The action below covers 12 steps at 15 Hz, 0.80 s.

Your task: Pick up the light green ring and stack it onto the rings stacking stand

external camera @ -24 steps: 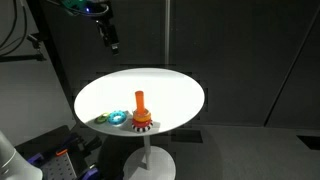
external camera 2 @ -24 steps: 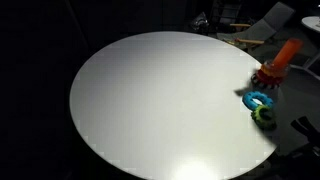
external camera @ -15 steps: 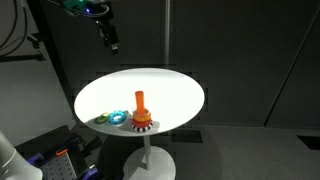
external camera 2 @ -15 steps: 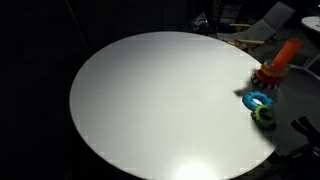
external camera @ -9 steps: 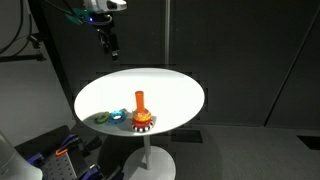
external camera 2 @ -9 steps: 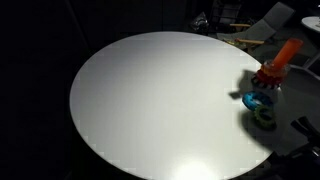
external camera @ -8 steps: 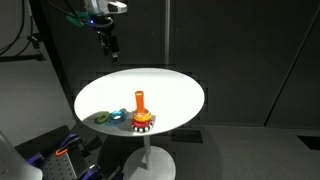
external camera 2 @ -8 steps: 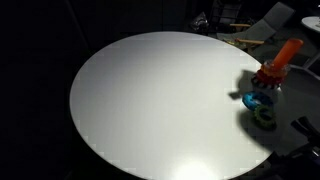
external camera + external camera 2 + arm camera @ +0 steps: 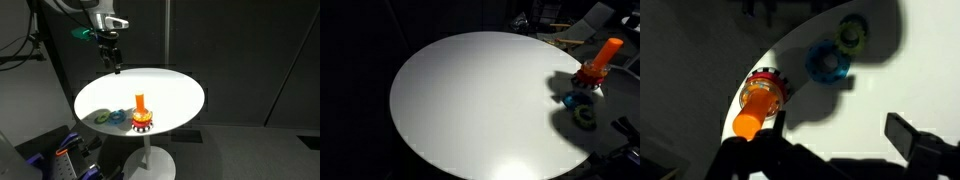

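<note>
room dark | table (image 9: 170, 90) overexposed, glaring | wrist view blurred, shadowed

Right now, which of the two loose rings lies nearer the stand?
The blue ring, lying right next to the stand. The pale green ring sits beyond the blue one, farther from the stand.

Most of the counter (image 9: 470, 110) is open surface. Near one edge the upright stand (image 9: 600, 60) is the only tall obstacle; the blue ring (image 9: 574, 99) and green ring (image 9: 585, 117) lie low just beside it, close together.
</note>
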{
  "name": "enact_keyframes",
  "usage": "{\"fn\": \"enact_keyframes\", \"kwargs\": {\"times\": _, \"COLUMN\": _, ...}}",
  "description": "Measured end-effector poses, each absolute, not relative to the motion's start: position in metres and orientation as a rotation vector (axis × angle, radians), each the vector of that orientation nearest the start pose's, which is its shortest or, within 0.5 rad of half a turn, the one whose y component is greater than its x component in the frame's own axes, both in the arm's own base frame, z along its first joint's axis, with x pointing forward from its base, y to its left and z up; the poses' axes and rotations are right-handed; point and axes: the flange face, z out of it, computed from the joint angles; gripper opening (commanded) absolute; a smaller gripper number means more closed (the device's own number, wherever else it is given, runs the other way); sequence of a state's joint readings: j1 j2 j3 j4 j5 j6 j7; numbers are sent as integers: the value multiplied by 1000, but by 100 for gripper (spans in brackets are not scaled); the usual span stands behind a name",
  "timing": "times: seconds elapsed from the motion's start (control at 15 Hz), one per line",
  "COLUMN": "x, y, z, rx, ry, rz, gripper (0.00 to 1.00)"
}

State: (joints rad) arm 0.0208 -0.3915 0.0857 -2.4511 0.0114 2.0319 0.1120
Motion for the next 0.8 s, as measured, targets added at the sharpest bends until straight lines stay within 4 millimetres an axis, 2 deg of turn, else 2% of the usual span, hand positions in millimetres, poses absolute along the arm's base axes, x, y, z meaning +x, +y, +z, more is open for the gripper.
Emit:
{"fn": "enact_keyframes", "kwargs": {"times": 0.13, "x": 415, "y": 49, "z": 431, "rx": -3180, "ry": 2, "rz": 29, "gripper": 100}}
{"fn": "enact_keyframes", "kwargs": {"times": 0.53, "x": 414, "y": 51, "z": 427, "rx": -3182, "ry": -8, "rz": 34, "gripper": 100}}
{"fn": "enact_keyframes", "kwargs": {"times": 0.8, "x": 407, "y": 58, "z": 400, "rx": -3182, "ry": -41, "rz": 110, "gripper": 100}}
